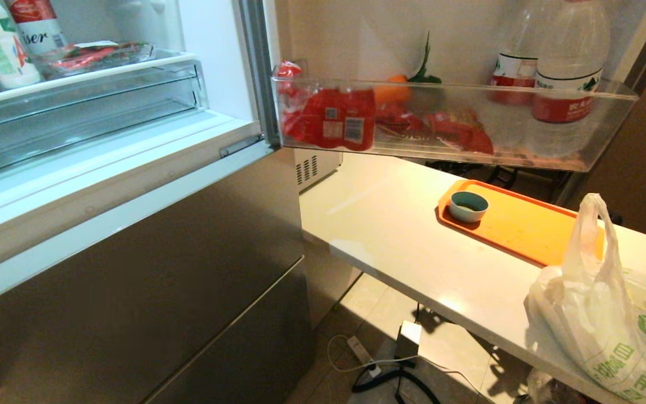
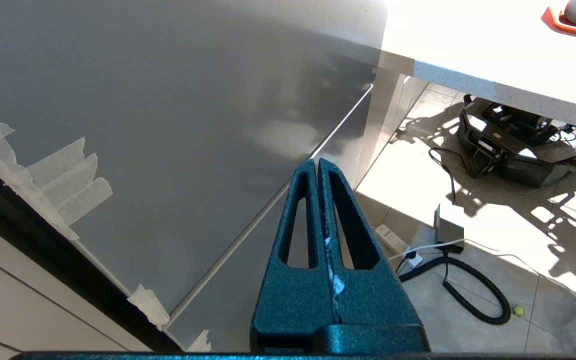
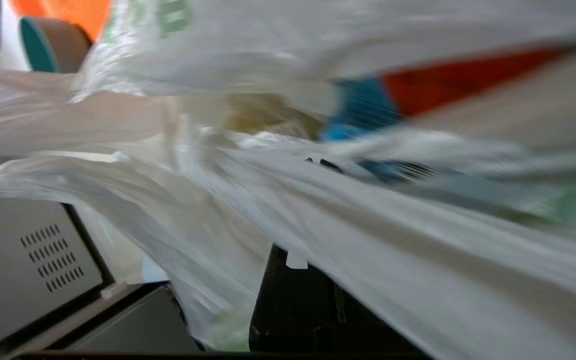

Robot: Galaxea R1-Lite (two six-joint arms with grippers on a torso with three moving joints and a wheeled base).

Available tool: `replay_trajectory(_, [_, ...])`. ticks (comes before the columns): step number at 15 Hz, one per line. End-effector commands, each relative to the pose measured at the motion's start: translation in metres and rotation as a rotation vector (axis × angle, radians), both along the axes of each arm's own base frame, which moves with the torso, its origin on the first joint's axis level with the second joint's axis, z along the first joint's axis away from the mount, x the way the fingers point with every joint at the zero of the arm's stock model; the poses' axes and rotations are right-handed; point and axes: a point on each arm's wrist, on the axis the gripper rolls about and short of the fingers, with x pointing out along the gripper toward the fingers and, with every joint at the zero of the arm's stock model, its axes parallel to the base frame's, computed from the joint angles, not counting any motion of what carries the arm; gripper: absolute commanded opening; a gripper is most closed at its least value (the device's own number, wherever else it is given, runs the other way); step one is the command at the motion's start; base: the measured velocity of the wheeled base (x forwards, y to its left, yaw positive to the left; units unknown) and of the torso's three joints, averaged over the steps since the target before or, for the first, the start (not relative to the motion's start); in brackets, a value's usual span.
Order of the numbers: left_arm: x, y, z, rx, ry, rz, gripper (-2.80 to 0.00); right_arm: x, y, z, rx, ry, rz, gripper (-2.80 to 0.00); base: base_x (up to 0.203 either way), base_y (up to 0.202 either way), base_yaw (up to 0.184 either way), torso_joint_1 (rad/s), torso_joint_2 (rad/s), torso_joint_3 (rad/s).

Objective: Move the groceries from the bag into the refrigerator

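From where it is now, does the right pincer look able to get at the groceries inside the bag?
Probably not yet. The right pincer is shut and buried under folds of the bag, whose plastic drapes over it. The blurred coloured packs lie behind more film, so it likely has to find the bag's mouth first.

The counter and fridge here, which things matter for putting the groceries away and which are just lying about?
Part of the job:
- bag on the counter
- refrigerator, top door open
- right gripper, shut, under folds of the bag

Just lying about:
- orange tray
- small bowl on the tray
- power strip on the floor
- left gripper, shut, idle by the refrigerator front
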Motion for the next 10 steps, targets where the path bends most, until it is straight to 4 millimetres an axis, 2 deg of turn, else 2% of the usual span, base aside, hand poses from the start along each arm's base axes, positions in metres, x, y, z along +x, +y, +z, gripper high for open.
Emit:
replay_trajectory(1, [0.0000, 0.0000, 0.0000, 0.000, 0.000, 0.000, -2.80, -0.0098, -0.0001, 0.0011, 0.015, 0.007, -0.024, -2.80, 0.000, 0.000, 0.000, 0.000, 0.00, 0.000])
replay_trajectory(7, [0.0000, 0.0000, 0.0000, 0.000, 0.000, 0.000, -2.80, -0.0189, 0.0072, -0.0046, 0.080, -0.011, 0.013, -2.80, 0.000, 0.000, 0.000, 0.000, 0.00, 0.000])
replay_trajectory(10, [0.0000, 0.0000, 0.0000, 0.000, 0.000, 0.000, -2.80, -0.0167, -0.0018, -0.0067, 0.069, -0.008, -0.004, -2.80, 0.000, 0.000, 0.000, 0.000, 0.00, 0.000])
